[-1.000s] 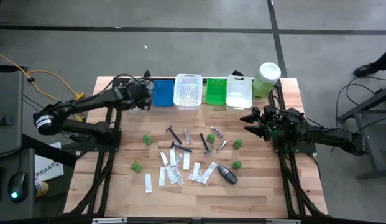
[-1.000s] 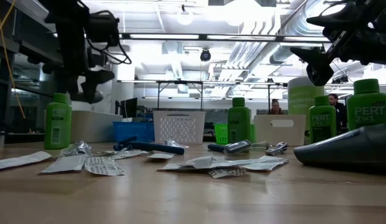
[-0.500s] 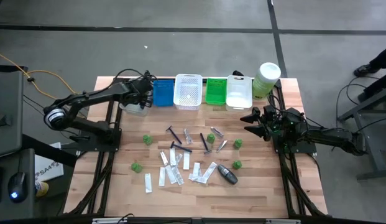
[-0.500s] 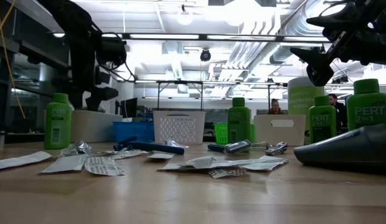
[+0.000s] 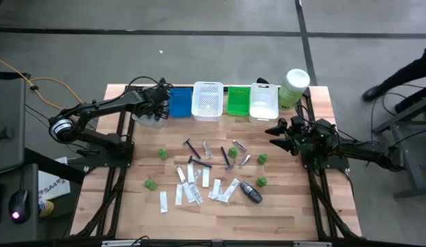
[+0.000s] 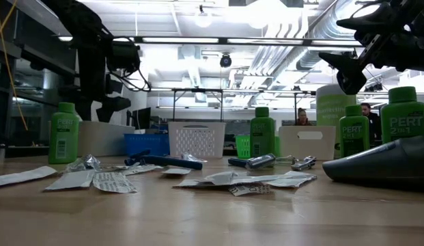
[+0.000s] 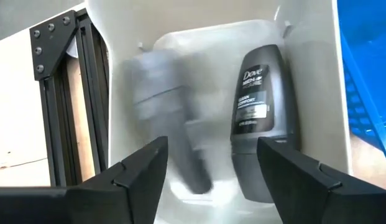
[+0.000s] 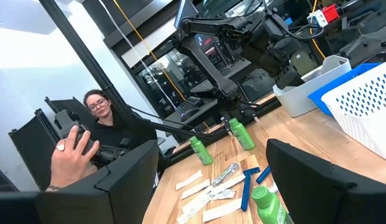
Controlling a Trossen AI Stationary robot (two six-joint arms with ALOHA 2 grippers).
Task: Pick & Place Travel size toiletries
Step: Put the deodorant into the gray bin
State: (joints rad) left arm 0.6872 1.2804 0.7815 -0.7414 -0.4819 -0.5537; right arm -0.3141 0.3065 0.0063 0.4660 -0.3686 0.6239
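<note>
Step in hand, as judged: a drop-off. The left gripper (image 5: 156,110) is held over the clear plastic basket (image 5: 148,121) at the left end of the basket row, about 11 o'clock on the wooden table (image 5: 295,213). In the left wrist view its two dark fingers (image 7: 140,171) are seen spread apart, nothing between them. Directly beyond them, inside the basket, a blurred dark grey oval piece (image 7: 171,134) is seen, apparently falling or just let go; no contact with the fingers can be made out. Beside it a second dark grey oval deodorant, labelled, (image 7: 260,121) lies flat on the basket floor.

The right gripper (image 5: 278,135) waits at about 3 o'clock, raised off the table, fingers apart and empty.

Still unsorted at the table's centre: small green round bottles (image 5: 162,154), thin dark razors (image 5: 189,145), flat white sachets (image 5: 206,178), small silvery tubes (image 5: 238,145), and one more dark grey oval piece (image 5: 251,193) toward 5 o'clock.

Next move, as judged: the left arm is to be lifted clear of the basket rim and carried toward the centre pile with fingers kept spread. A single item must be singled out; the sachets overlap, so a clean pinch will be harder there.
</note>
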